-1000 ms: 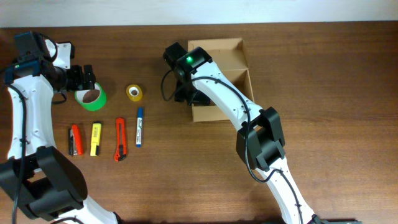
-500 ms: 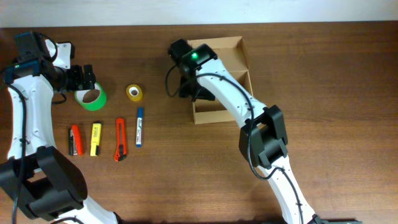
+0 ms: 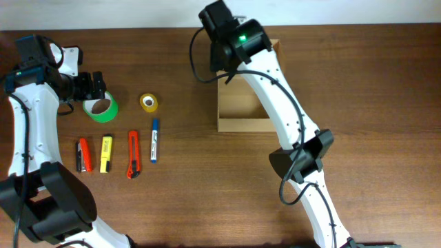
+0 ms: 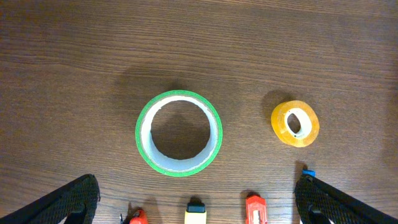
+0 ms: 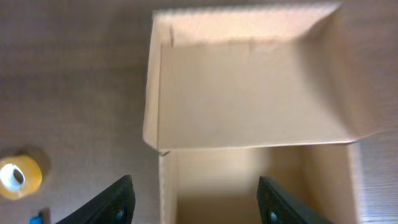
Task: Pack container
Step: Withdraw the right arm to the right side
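Note:
The container, a tan cardboard box [image 3: 242,125], lies right of centre with its lid flap folded open at the far end. In the right wrist view its inside [image 5: 249,180] shows nothing in it, and the flap [image 5: 249,81] lies beyond. My right gripper [image 5: 198,202] is open and empty, high above the box's far-left part. In the overhead view it shows together with its arm. My left gripper [image 3: 91,86] is open and empty, just beyond the green tape roll [image 3: 101,107]. It also shows in the left wrist view [image 4: 198,202], above that roll [image 4: 179,132].
A small yellow tape roll [image 3: 149,102] lies between the green roll and the box. Nearer me lie a blue marker [image 3: 155,140], an orange cutter [image 3: 133,153], a yellow cutter [image 3: 105,153] and a red and black tool [image 3: 83,154].
My right gripper has left the box's left wall and moved up and toward the far edge. The box has shifted slightly to the right. The left arm has not moved.

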